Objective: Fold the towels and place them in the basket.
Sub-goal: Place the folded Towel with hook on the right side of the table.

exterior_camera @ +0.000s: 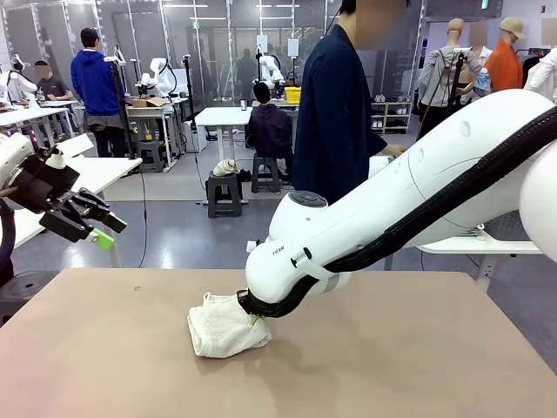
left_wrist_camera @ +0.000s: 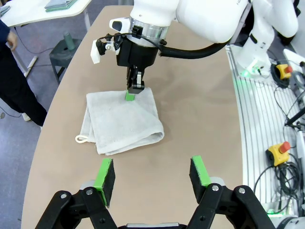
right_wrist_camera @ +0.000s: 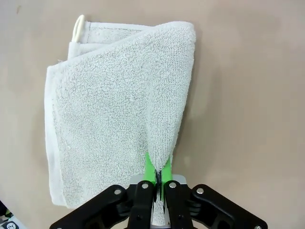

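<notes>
A white towel [exterior_camera: 223, 326] lies folded on the tan table, with a small hanging loop at one corner. My right gripper [exterior_camera: 253, 317] reaches across the middle and is shut on an edge of the towel [right_wrist_camera: 119, 124], pinching the cloth between its green pads [right_wrist_camera: 150, 168] so that a ridge lifts. In the left wrist view that same gripper [left_wrist_camera: 131, 95] comes down on the towel's [left_wrist_camera: 121, 121] far edge. My left gripper [exterior_camera: 97, 228] hangs open in the air at the left, well above the table. Its pads [left_wrist_camera: 105, 175] stand wide apart with nothing between them. The basket is out of view.
The tan table [exterior_camera: 418, 366] has bare room all around the towel. A person in a dark coat [exterior_camera: 335, 113] stands at the far side. White side tables [exterior_camera: 87, 174] stand beyond the left edge, and floor cabling lies off the right side.
</notes>
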### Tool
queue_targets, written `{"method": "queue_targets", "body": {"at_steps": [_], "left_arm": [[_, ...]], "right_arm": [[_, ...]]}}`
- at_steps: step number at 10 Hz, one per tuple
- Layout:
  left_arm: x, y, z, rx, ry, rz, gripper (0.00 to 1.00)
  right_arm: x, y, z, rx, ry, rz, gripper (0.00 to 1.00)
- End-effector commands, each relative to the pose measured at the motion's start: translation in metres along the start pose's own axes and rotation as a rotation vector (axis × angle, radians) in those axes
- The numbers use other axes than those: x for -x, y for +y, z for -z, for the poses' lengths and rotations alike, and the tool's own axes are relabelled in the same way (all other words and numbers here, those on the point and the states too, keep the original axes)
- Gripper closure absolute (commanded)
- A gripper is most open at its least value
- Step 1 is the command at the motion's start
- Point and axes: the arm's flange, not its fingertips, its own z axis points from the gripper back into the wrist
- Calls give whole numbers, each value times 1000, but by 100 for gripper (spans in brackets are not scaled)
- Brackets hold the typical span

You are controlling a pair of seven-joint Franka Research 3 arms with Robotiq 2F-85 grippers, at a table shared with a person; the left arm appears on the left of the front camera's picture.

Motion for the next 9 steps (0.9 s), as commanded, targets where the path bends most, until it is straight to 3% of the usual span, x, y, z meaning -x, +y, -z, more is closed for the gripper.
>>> {"method": "queue_targets", "body": {"at_steps": [1, 3, 4, 5, 9], "left_arm": [[-2, -1, -2, 0, 10, -4, 20], [-2, -1, -2, 0, 10, -4, 20], [-2, -1, -2, 0, 10, -4, 20], [-2, -1, -2, 0, 10, -4, 20], [-2, -1, -2, 0, 10, -4, 20]], "right_arm": [[1, 0, 1, 2, 1, -2, 100], [0, 0, 0, 0, 0, 0, 95], [-1, -14, -7, 5, -119, -54, 95], [-3, -26, -17, 42, -138, -52, 95], [-12, -120, -47, 119, -126, 67, 95]]}}
